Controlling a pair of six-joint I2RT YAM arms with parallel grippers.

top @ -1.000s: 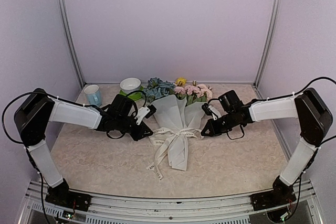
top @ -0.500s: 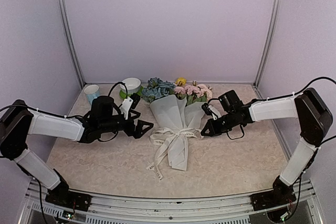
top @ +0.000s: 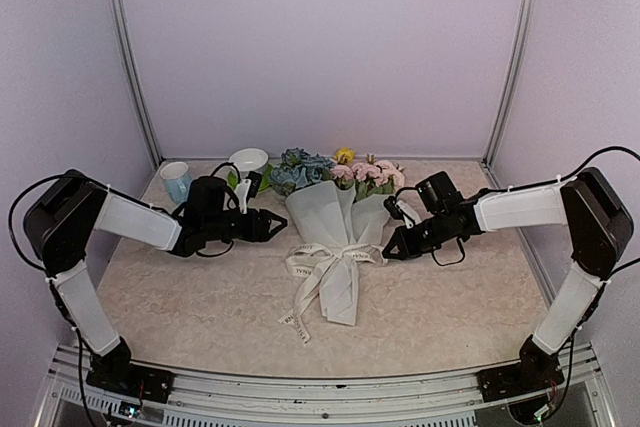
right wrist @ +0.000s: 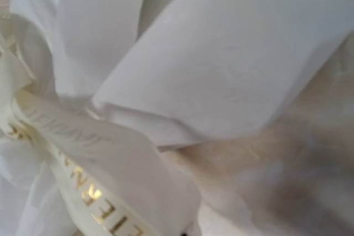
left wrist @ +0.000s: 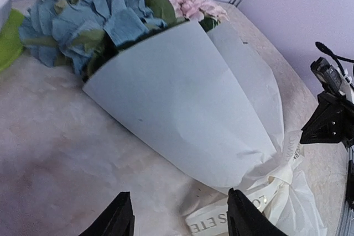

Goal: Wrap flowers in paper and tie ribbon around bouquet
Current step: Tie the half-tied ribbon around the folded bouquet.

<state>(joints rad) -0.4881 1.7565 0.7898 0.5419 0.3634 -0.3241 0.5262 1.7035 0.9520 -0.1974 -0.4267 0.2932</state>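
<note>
Left gripper (top: pixel 266 227): jaws apart, empty, bouquet (top: pixel 330 215) just ahead of it. Right gripper (top: pixel 388 250): closed, ribbon (top: pixel 318 263) bow at its tip; grip uncertain.

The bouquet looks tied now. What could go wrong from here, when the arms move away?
The right gripper sits shut against a loop of the ribbon; if it is pinching the band, pulling back may loosen the knot. The open left gripper has the cup and the bowl close behind its arm; a wide swing back might knock them.
</note>
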